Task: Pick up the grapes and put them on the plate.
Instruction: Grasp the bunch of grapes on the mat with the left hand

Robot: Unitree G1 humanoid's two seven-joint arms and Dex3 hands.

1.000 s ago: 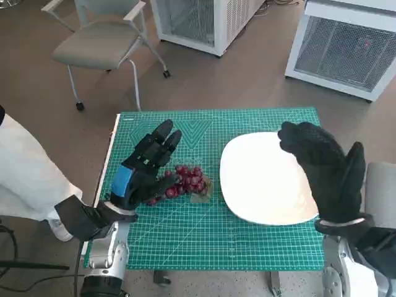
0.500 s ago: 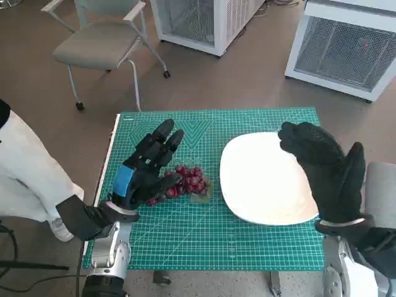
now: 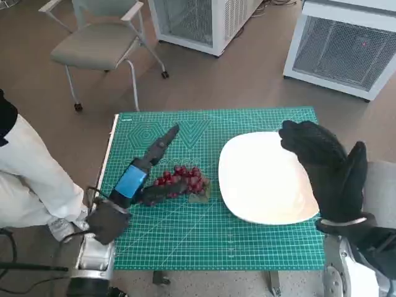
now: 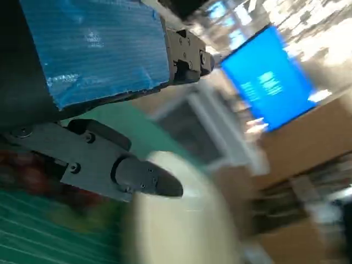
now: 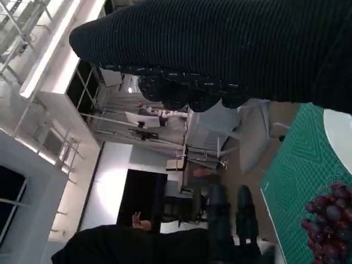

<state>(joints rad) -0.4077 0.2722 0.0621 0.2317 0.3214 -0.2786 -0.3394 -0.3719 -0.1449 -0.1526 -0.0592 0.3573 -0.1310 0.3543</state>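
Left hand [image 3: 143, 168], blue-taped, lies turned on its edge at centre left of the head view, fingers stretched toward the upper right, its thumb above the grapes [image 3: 184, 180]; it does not grip them. These rest on the green cutting mat [image 3: 216, 241], just left of the white plate [image 3: 260, 185]. Over the plate's right edge the gloved right hand [image 3: 325, 170] hangs spread and empty. A chair [image 3: 99, 43] and white cabinets [image 3: 343, 43] stand on brown floor along the top. Left wrist view is blurred: blue tape, one dark finger [image 4: 110, 168], reddish smears. Right wrist view shows the glove [image 5: 231, 49] along the top and the grapes [image 5: 330, 220] cut off at lower right.
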